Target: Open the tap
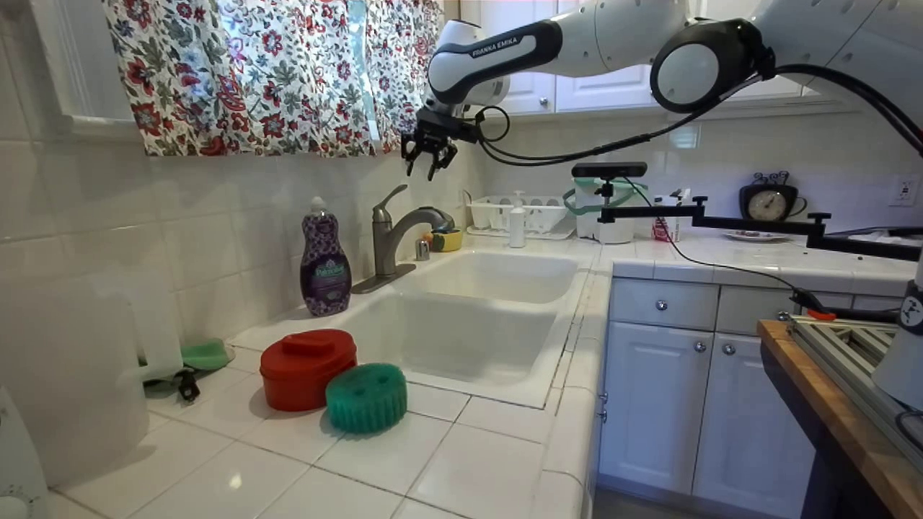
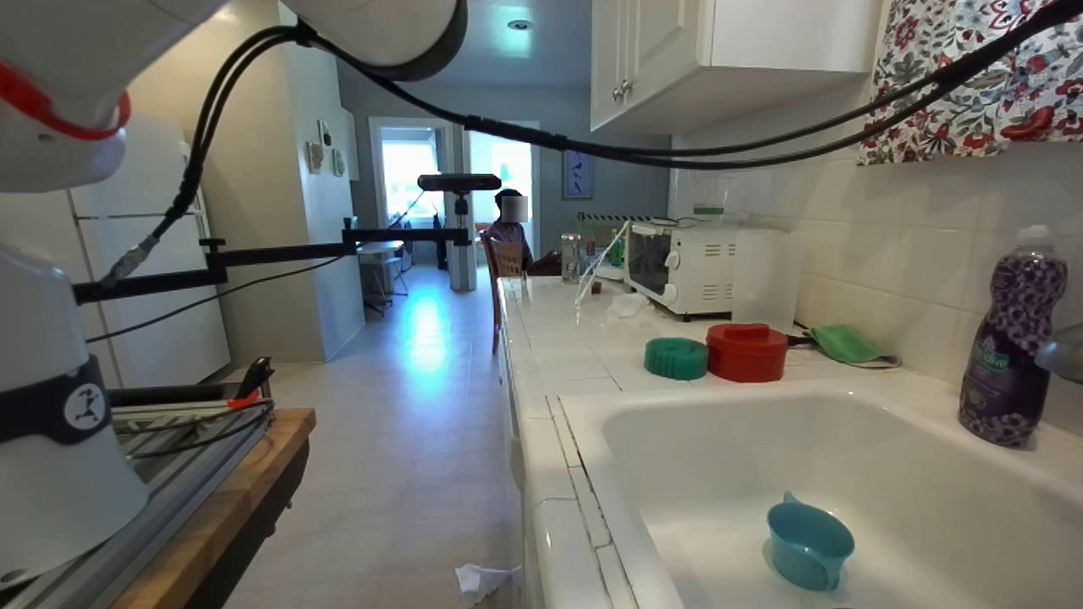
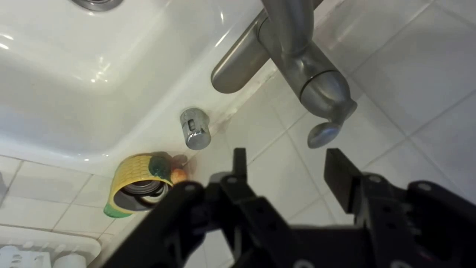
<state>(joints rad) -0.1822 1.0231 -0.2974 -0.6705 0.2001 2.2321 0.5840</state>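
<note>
The tap (image 1: pixel 385 245) is a grey brushed-metal faucet with an arched spout, standing behind the sink in an exterior view. Its lever handle (image 1: pixel 388 200) slants up at the top. In the wrist view the tap (image 3: pixel 297 70) is at the upper right, with the lever handle's tip (image 3: pixel 324 134) pointing down the picture. Only part of the spout (image 2: pixel 1064 352) shows at an exterior view's right edge. My gripper (image 1: pixel 420 173) is above and slightly beyond the handle. In the wrist view the gripper (image 3: pixel 284 154) is open and empty, the handle tip just ahead of the right finger, apart from it.
A purple soap bottle (image 1: pixel 326 267) stands beside the tap. A chrome cap (image 3: pixel 196 129) and a yellow holder (image 3: pixel 135 182) are on its other side. The white sink (image 1: pixel 461 346) lies in front. A floral curtain (image 1: pixel 274 79) hangs close behind the gripper.
</note>
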